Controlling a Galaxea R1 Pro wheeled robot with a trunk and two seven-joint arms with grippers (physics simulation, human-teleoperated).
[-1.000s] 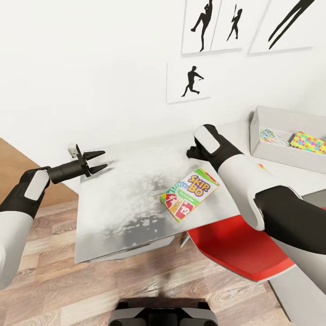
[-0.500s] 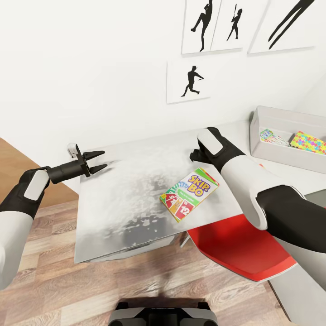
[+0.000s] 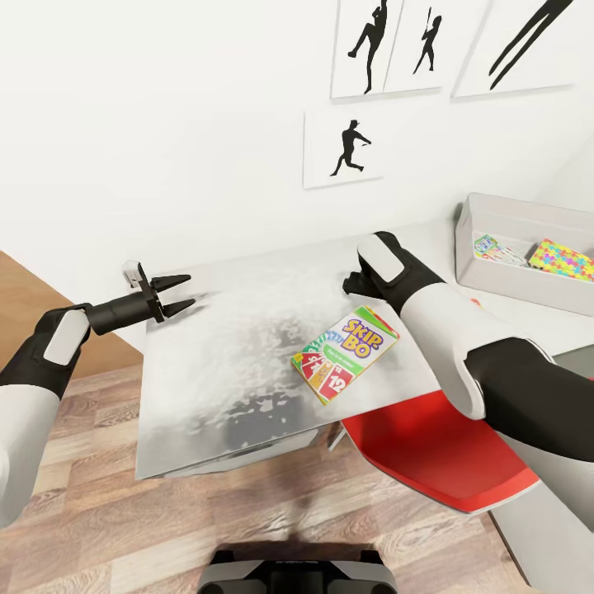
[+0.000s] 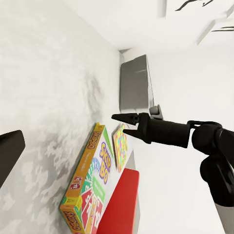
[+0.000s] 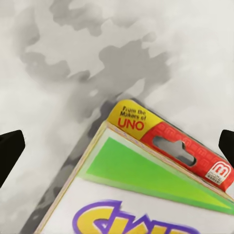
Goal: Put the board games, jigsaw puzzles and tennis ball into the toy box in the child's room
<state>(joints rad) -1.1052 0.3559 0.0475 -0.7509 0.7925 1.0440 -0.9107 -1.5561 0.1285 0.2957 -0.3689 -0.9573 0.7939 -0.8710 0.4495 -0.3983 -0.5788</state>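
While the Skip-Bo box (image 3: 345, 353) lies flat on the grey table (image 3: 214, 379) at the frame's centre, my right claw (image 4: 125, 124) hangs spread just above its top edge, so I judge I must lower and pinch it, then carry it to the toy box (image 3: 495, 276) at right.

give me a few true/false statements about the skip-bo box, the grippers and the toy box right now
1. The Skip-Bo box lies flat on the table. True.
2. The right gripper is shut on the Skip-Bo box. False: it is open above it, holding nothing.
3. The toy box is empty. False: a jigsaw puzzle and a printed game box lie inside.
4. The left gripper is open and empty. True.
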